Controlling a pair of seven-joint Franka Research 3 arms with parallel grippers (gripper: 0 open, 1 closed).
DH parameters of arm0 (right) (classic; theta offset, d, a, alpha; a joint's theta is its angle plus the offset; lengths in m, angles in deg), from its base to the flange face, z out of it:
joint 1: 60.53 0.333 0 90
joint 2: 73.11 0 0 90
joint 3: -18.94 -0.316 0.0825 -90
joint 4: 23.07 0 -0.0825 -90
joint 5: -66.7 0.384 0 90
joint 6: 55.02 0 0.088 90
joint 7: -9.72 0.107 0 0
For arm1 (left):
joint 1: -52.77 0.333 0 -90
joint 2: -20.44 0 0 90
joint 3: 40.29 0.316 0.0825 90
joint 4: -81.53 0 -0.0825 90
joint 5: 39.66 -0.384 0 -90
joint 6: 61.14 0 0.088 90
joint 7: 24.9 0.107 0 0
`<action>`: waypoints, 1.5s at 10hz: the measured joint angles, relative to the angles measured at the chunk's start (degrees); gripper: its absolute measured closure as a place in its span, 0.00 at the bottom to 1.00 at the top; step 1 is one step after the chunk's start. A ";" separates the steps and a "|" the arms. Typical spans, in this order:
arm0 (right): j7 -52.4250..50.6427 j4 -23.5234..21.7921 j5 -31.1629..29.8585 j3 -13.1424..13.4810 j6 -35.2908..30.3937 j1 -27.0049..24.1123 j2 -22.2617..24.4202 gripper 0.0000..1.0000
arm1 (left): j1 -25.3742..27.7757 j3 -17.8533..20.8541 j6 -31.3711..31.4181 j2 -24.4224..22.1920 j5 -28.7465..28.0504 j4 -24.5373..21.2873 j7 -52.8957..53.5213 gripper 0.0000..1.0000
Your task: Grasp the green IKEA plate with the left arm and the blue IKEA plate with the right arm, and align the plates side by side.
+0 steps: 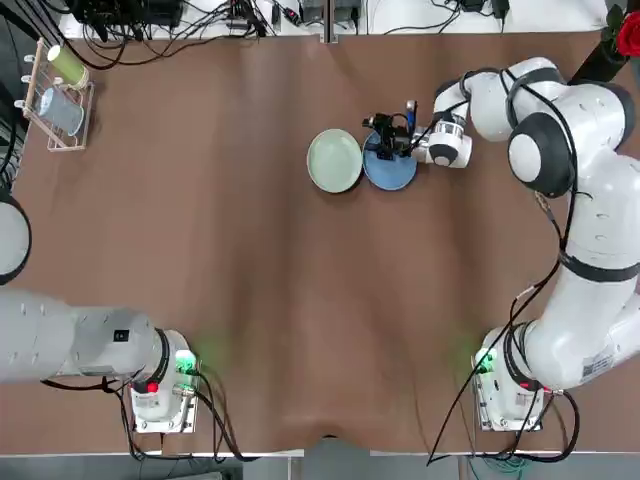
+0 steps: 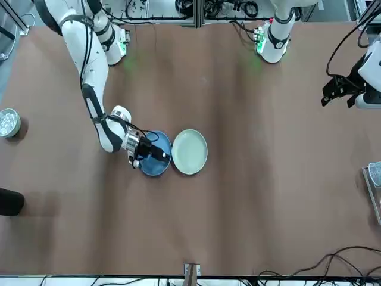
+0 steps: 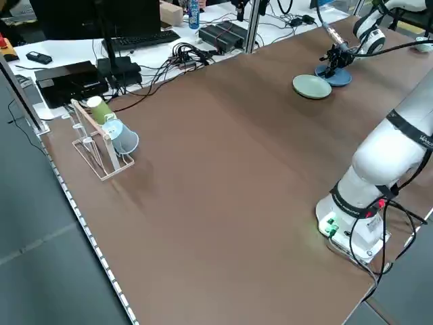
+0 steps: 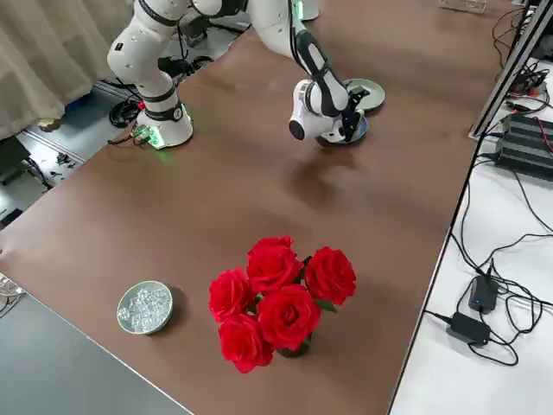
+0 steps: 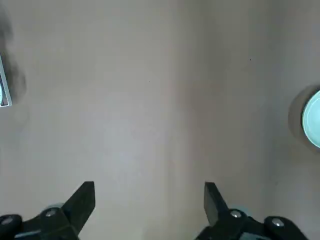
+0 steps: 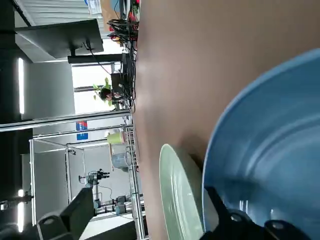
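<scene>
The pale green plate and the sky-blue plate lie flat side by side at the table's far middle, rims nearly touching. My right gripper reaches in low over the blue plate. It is open: one fingertip sits over the blue plate's inside, the other is higher up. Beside the green plate nothing grips it. My left gripper hangs open above bare table, far off at the table's left edge.
A wooden rack with a green and a blue cup stands at the far left corner. Red roses and a small bowl of shiny bits sit near the right edge. Cables run along the far edge.
</scene>
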 joint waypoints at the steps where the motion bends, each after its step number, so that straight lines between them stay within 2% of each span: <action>1: 0.02 0.19 0.01 0.03 0.39 -0.04 0.00 0.02 | 0.00 0.03 0.00 0.01 0.00 0.00 0.00 0.04; 5: 0.08 0.97 -0.36 0.30 2.40 -0.08 0.23 0.01 | 0.02 0.09 0.00 0.04 -0.33 0.04 1.02 0.03; 10: 0.08 0.50 -5.86 1.11 2.76 -1.30 3.69 0.01 | 0.03 0.09 0.00 0.18 -0.33 0.11 1.03 0.03; 12: 0.10 0.40 -13.88 3.25 2.90 -1.98 6.59 0.00 | 0.02 0.09 0.00 0.34 -0.33 0.12 1.03 0.03; 15: 2.81 1.97 -33.39 7.81 2.87 -3.02 12.24 0.00 | 0.02 0.10 0.00 0.38 -0.33 0.15 1.03 0.03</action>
